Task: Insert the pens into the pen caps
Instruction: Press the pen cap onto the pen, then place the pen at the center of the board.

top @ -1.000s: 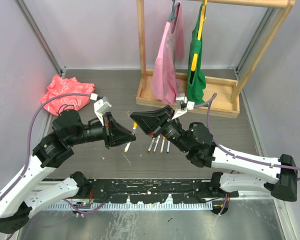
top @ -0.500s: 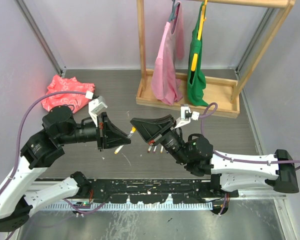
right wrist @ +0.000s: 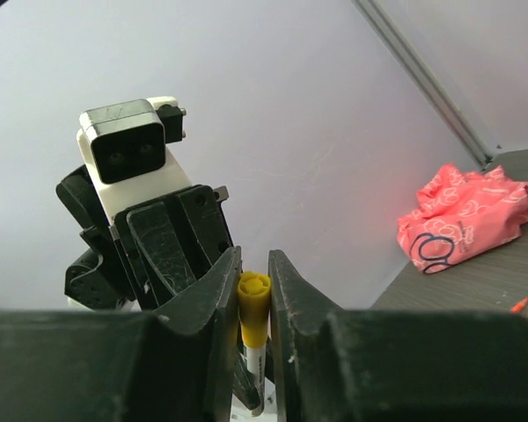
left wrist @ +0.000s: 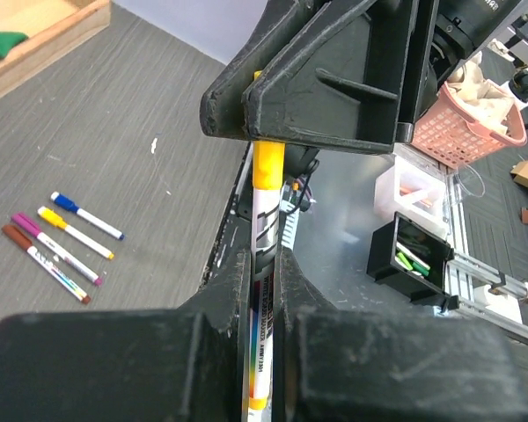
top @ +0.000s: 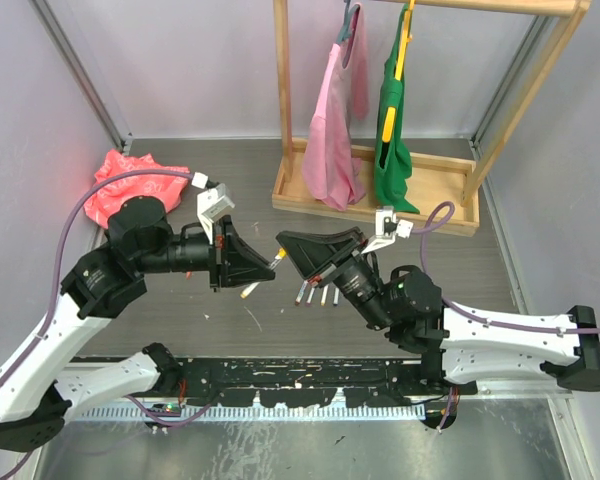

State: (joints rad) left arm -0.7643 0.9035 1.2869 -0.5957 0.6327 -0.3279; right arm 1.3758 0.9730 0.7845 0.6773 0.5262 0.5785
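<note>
My left gripper (left wrist: 262, 261) is shut on the white barrel of a yellow pen (left wrist: 264, 327), held above the table. A yellow pen cap (right wrist: 253, 309) sits over that pen's far end, and my right gripper (right wrist: 253, 266) is shut on it. In the top view the two grippers meet tip to tip at mid-table, with a bit of yellow pen (top: 278, 258) showing between them. Several more pens (left wrist: 66, 240), with blue, yellow, purple and red ends, lie side by side on the table (left wrist: 114, 114), below and apart from both grippers.
A wooden rack (top: 375, 205) with a pink cloth (top: 332, 130) and a green cloth (top: 395, 130) hanging from it stands at the back right. A crumpled red cloth (top: 130, 180) lies at the back left. One more pen (top: 246, 291) lies under the left gripper.
Both arms have shifted, and the joined grippers have moved a little to the right. The left stays on the pen and the right on the cap.
</note>
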